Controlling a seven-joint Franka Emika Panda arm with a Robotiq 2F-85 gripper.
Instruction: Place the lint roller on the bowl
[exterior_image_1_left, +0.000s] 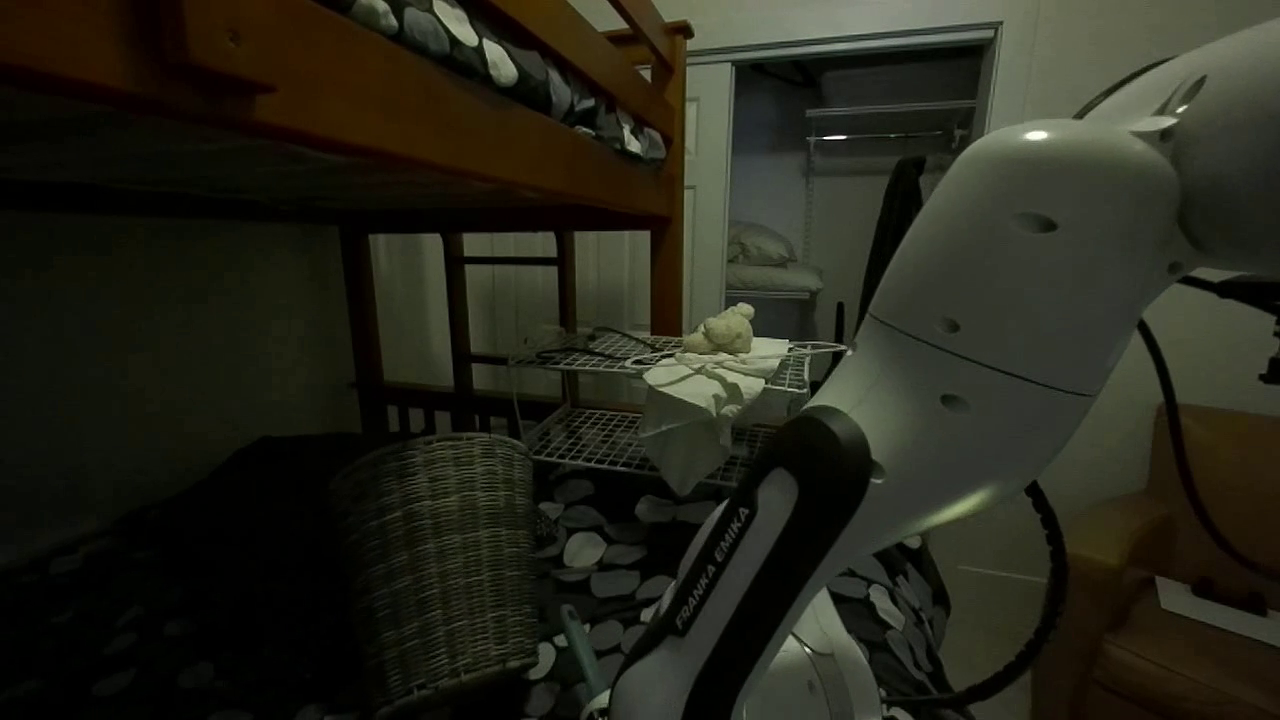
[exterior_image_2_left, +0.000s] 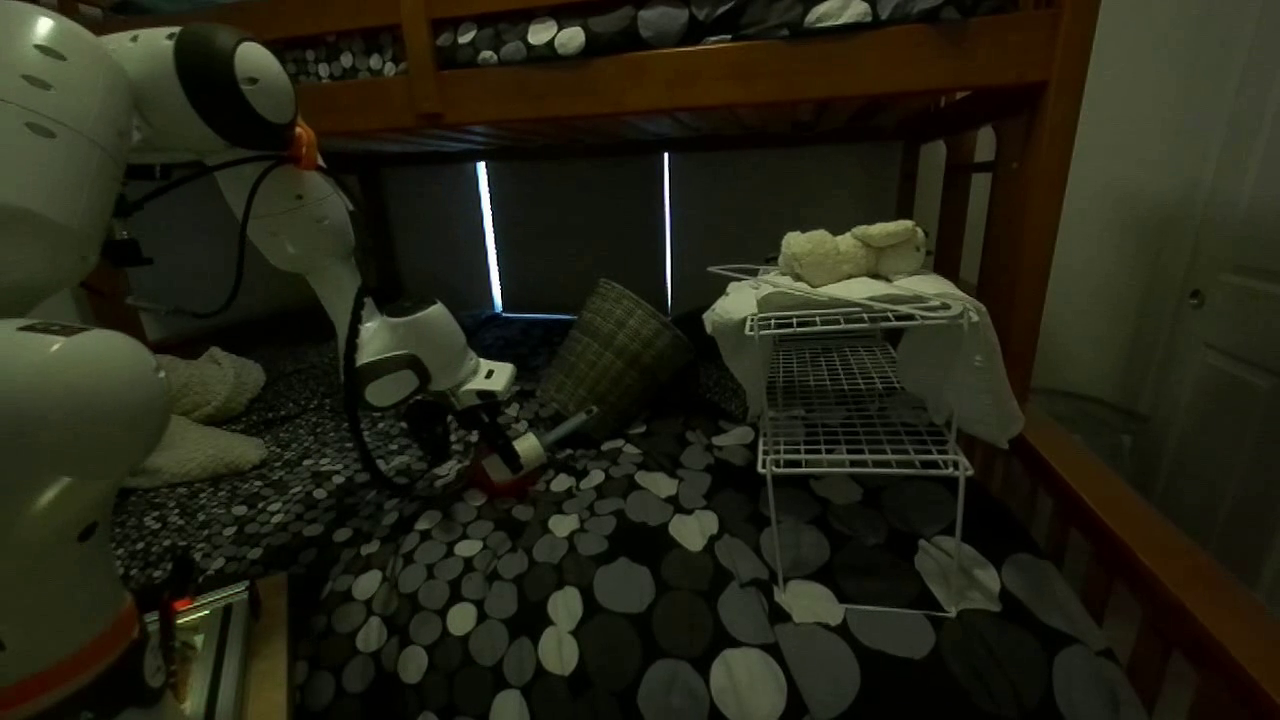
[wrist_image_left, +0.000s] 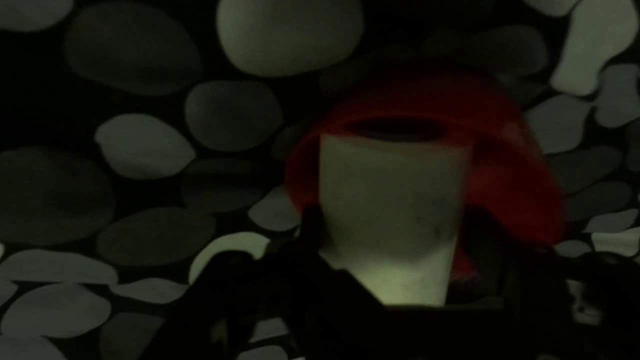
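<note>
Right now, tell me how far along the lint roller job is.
Looks done or close to it: the lint roller is at the red bowl, overlapping it in the wrist view. In hand: the claw is opening to let go of the pale part of the roller. Left: likely just backing the claw away, though whether roller and bowl already touch I can't tell.

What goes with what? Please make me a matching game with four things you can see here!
Things:
1. lint roller
2. bowl
3. basket
4. soft toy

Places, colours, states:
A. woven and tilted
B. between the gripper's fingers
C. on white cloth atop the wire rack
D. red

Right pairs: 1-B, 2-D, 3-A, 4-C
</note>
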